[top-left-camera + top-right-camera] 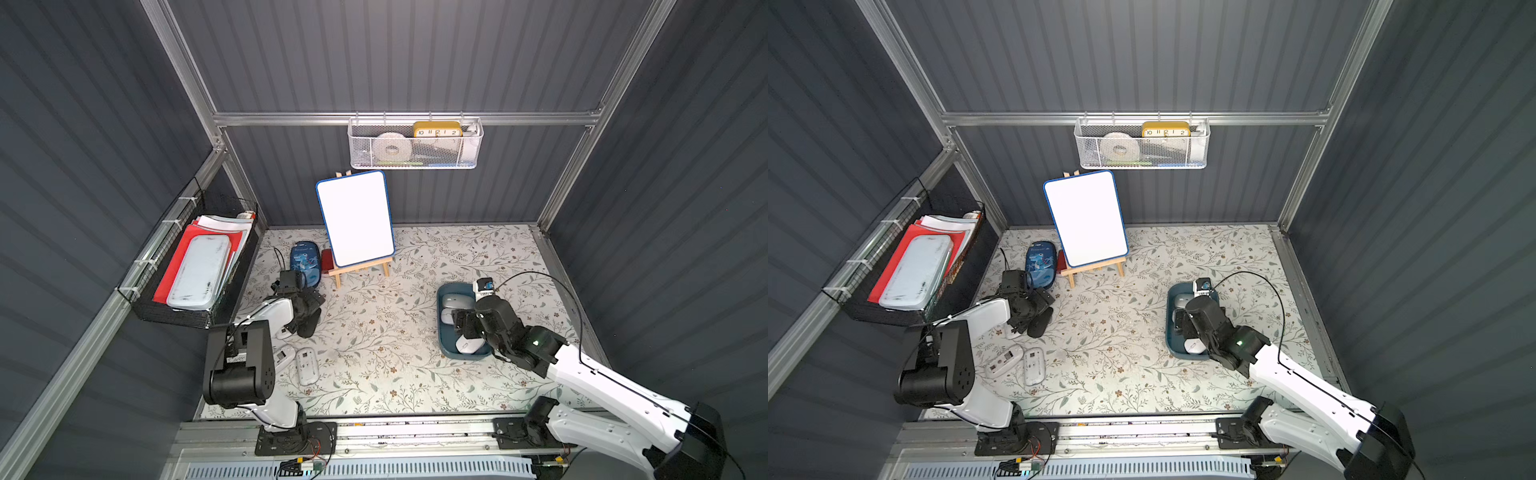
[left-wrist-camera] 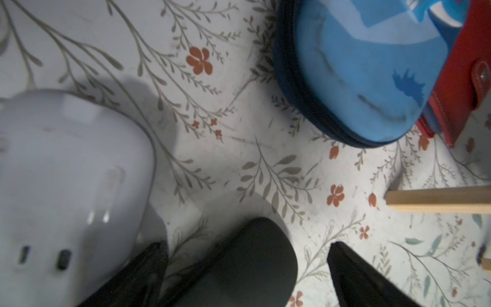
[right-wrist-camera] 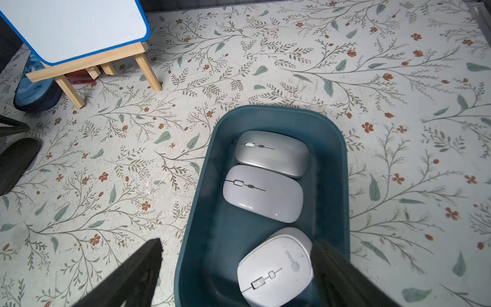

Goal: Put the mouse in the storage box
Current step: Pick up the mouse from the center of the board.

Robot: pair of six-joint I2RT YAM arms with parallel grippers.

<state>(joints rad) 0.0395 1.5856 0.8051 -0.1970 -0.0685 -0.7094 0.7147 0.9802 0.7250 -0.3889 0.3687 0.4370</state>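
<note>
The right arm [image 1: 615,386] stretches from the near rail across the counter [image 1: 395,332]. The right tool [image 3: 237,243] hangs over the storage box [image 3: 202,212], spread wide and empty, with one finger outside the wall and the other beside a white mouse [image 3: 276,265]. The left arm [image 1: 270,313] folds back on itself. The left tool [image 2: 245,245] points down, its fingers spread to either side of a black mouse [image 2: 239,265] and clear of it.

The right wrist view shows the box's other contents: a silver mouse [image 3: 271,154] touching a pale grey mouse [image 3: 263,194].

The left wrist view shows a red wallet [image 2: 465,79] against the blue case [image 2: 372,66], and an upturned mouse [image 2: 66,186] just beside the tool.

In both top views the right arm hides much of the box. A whiteboard [image 1: 355,218] stands behind, and two more white mice [image 1: 307,365] lie near the left arm.
</note>
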